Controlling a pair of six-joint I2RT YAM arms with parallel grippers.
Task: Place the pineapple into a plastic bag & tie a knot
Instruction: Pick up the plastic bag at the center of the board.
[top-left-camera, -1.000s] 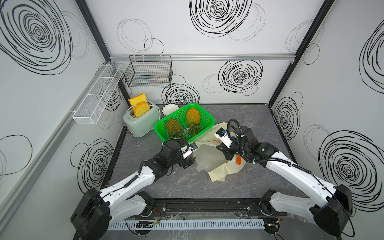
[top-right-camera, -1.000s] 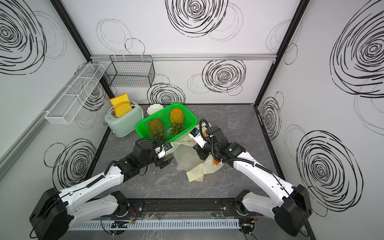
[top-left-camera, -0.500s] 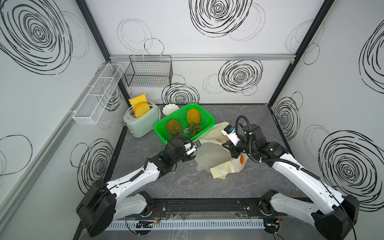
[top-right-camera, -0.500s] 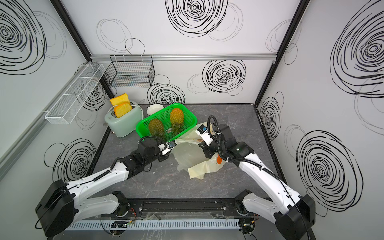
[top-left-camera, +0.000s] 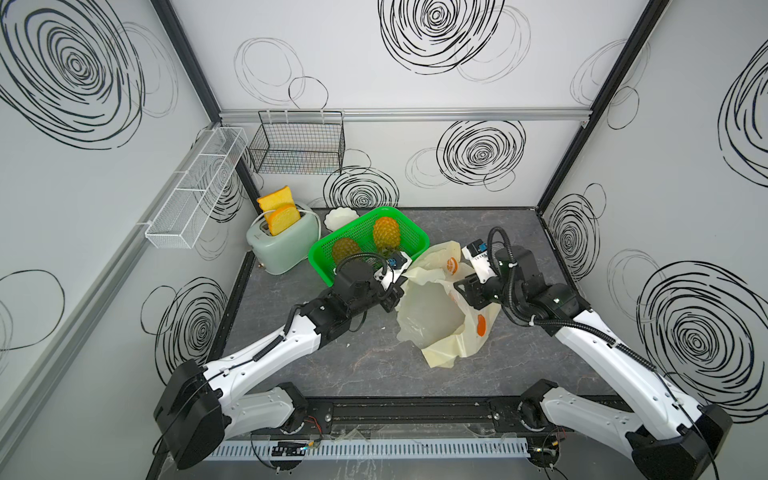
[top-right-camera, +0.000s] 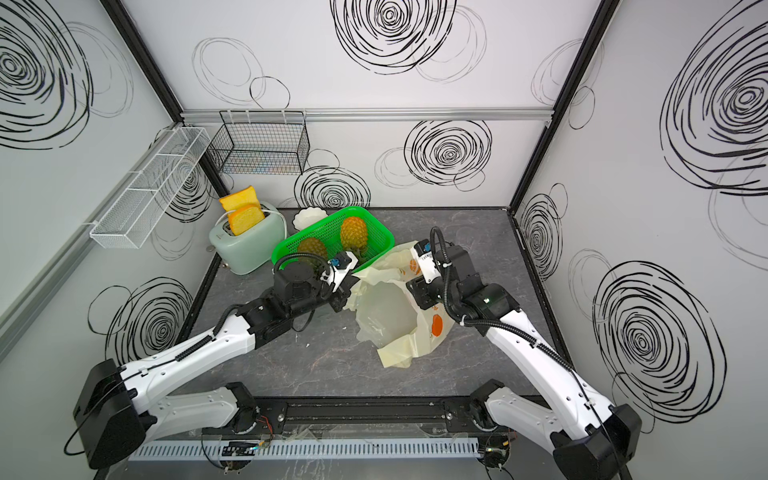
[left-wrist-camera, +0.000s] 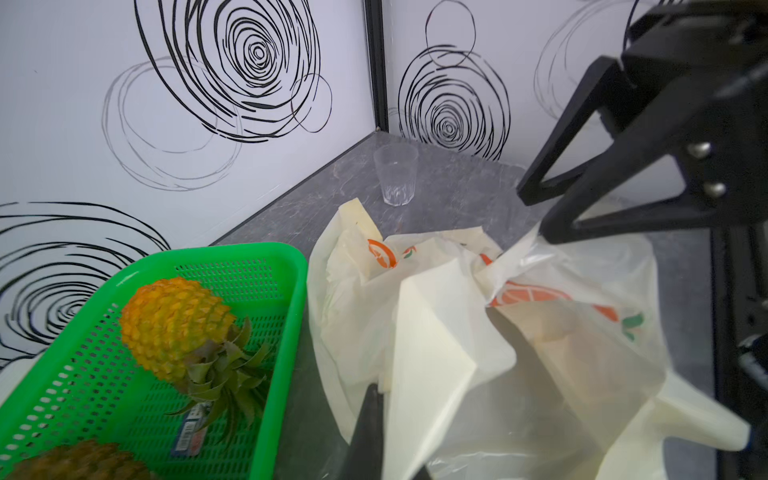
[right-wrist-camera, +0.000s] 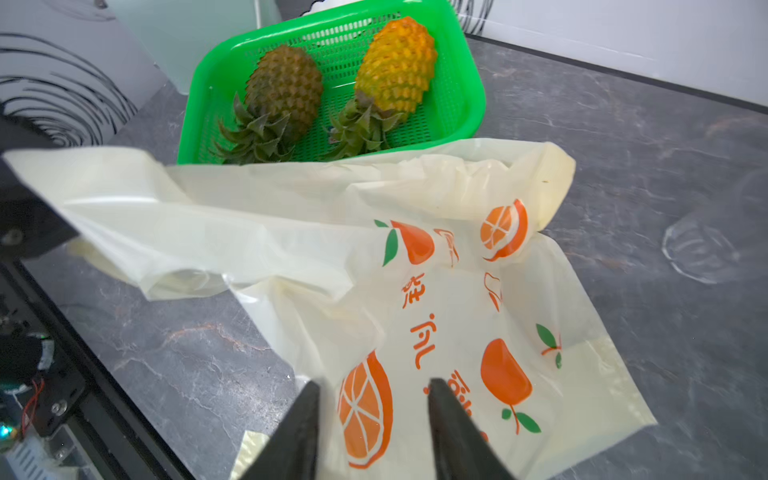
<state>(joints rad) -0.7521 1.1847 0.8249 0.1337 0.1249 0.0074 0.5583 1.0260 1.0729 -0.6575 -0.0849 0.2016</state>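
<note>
Plastic bag (right-wrist-camera: 415, 291) on table (right-wrist-camera: 623, 124), green basket (right-wrist-camera: 469, 91) behind

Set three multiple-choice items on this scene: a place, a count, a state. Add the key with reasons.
1. The pineapples lie in: A the green basket; B the wire rack; C the toaster.
2. Pineapples in view: A one; B two; C three.
3. The plastic bag is: A knotted shut; B open-mouthed, no pineapple inside; C folded flat.
Key: 1 A, both lie within its walls. 2 B, a yellow one and a browner one. 3 B, its mouth gapes in both top views.
</note>
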